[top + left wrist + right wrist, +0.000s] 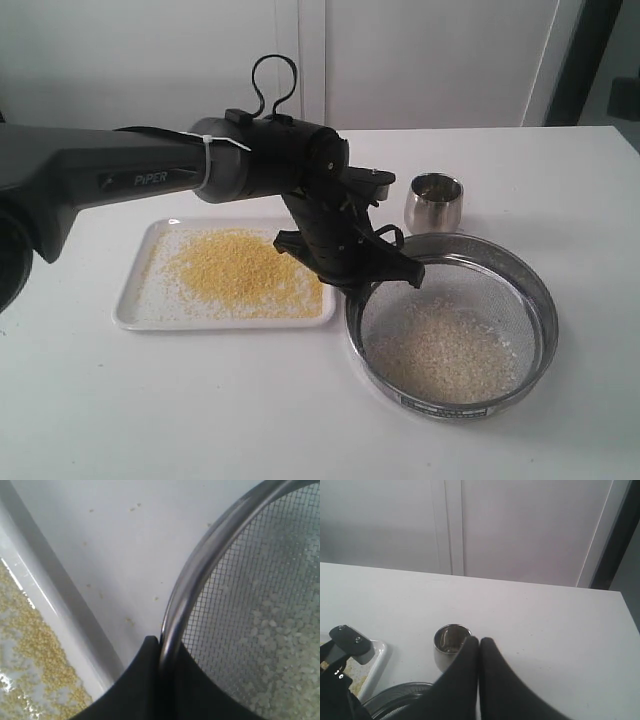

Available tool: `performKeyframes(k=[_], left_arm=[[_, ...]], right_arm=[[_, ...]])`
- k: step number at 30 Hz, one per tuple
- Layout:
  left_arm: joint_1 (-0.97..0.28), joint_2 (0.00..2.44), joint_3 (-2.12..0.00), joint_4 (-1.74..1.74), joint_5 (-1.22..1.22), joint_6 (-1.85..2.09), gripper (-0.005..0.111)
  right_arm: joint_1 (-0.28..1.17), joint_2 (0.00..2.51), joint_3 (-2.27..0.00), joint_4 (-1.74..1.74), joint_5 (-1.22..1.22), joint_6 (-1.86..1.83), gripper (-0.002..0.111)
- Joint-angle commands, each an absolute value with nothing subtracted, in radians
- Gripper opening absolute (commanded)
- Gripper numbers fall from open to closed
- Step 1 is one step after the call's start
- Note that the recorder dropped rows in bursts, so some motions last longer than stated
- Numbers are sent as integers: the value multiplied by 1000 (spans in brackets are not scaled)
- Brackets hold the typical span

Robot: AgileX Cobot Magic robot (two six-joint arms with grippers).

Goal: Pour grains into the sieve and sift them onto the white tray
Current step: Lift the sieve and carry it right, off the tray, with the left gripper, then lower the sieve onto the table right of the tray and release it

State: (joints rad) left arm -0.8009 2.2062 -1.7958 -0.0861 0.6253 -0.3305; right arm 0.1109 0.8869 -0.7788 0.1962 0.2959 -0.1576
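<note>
The sieve [541, 296] rests on the table just right of the white tray [138, 298]. My left gripper [366, 281] is shut on the sieve's left rim [200, 565], one finger inside and one outside [161, 641]. Coarse whitish grains [445, 352] lie on the mesh [280, 645]. Fine golden grains [240, 264] are spread over the tray [46, 600], with a thin pale scatter round them [30, 645]. My right gripper [479, 640] is shut on nothing, high up on the near side of the sieve, and does not show in the exterior view.
A small steel cup [433, 202] stands upright just behind the sieve [449, 645]. A few stray grains lie on the white table between tray and sieve [129, 621]. The left arm [120, 175] crosses above the tray. A white wall rises behind the table.
</note>
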Motion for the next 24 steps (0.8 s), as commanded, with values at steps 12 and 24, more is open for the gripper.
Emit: performKeyframes(k=[12,24], left_arm=[[-810,2223,-1806,-110,569,-338,0],[-810,2223,-1806,-110,556,-340,31]], right_arm=[[109,881,-775,190,289,-135,0],[109,881,-775,190,289,-135,0]])
